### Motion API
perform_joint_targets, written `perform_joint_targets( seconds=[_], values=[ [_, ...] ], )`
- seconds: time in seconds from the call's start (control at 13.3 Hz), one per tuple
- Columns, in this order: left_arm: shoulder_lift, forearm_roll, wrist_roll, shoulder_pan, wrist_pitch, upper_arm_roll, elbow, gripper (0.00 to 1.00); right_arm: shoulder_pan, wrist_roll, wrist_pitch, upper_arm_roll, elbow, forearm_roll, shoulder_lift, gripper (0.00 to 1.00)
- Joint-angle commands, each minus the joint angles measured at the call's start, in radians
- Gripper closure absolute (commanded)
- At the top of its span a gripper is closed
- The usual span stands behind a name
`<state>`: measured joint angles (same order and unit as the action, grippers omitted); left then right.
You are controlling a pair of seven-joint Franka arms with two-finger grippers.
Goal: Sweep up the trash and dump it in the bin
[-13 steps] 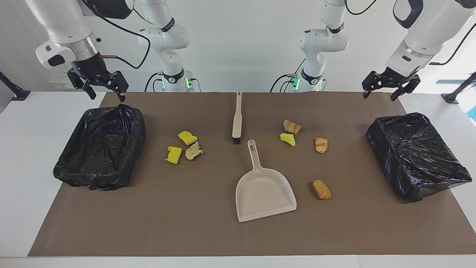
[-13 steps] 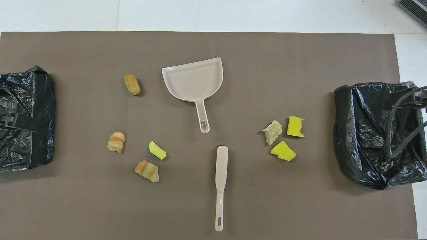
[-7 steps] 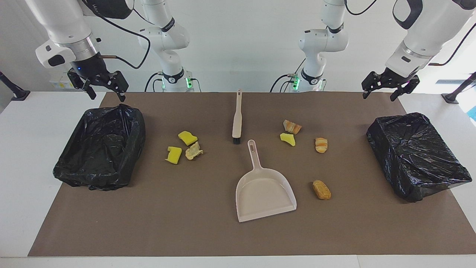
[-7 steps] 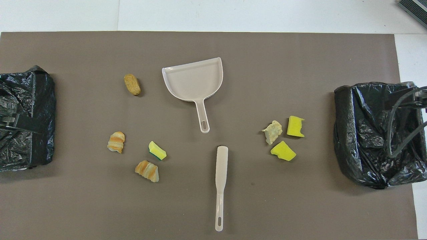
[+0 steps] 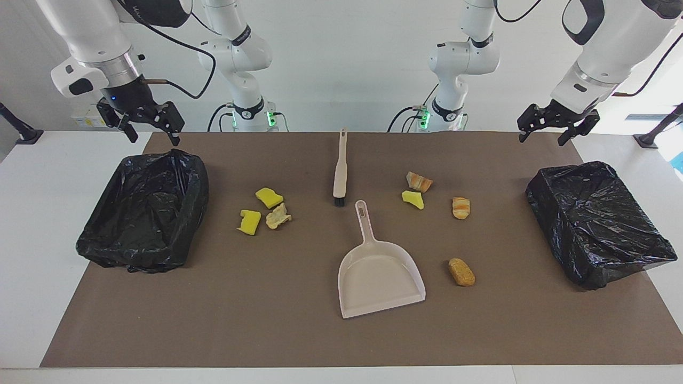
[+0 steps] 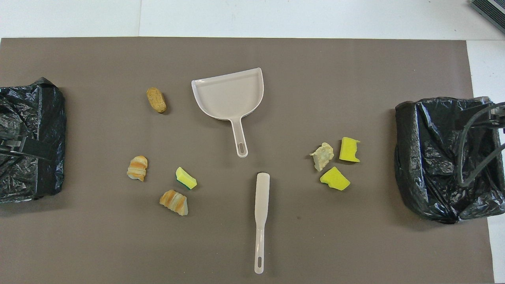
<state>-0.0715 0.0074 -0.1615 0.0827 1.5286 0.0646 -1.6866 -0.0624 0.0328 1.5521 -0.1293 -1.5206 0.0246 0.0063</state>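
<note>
The trash lies in two groups on the brown mat. Two yellow sponge chunks (image 5: 269,197) (image 5: 249,221) and a tan lump (image 5: 278,216) lie toward the right arm's end. A bread lump (image 5: 419,182), a yellow chunk (image 5: 413,199) and two more bread lumps (image 5: 461,207) (image 5: 461,271) lie toward the left arm's end. One black-bagged bin (image 5: 144,210) sits at the right arm's end, another (image 5: 597,221) at the left arm's end. My right gripper (image 5: 153,140) hangs open over the first bin. My left gripper (image 5: 541,140) hangs open over the second bin.
A beige dustpan (image 5: 380,272) lies mid-mat with its handle pointing toward the robots. A beige brush (image 5: 340,170) lies nearer to the robots, its bristles close to the dustpan's handle. White table (image 5: 32,240) borders the mat.
My left gripper has barely moved. The right gripper, trash, dustpan and brush have not moved.
</note>
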Motion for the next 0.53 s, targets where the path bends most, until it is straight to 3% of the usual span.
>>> perform_joint_targets(
  seconds=[0.0,0.45],
  values=[
    [-0.044,0.003,-0.013,-0.005,0.033,-0.006,-0.071,0.0,0.001,-0.002,0.008,-0.001,-0.024,-0.012,-0.023,0.0],
    [-0.059,-0.023,-0.003,0.026,0.119,-0.014,-0.16,0.0,0.0,-0.002,0.006,-0.001,-0.024,-0.012,-0.023,0.0]
  ],
)
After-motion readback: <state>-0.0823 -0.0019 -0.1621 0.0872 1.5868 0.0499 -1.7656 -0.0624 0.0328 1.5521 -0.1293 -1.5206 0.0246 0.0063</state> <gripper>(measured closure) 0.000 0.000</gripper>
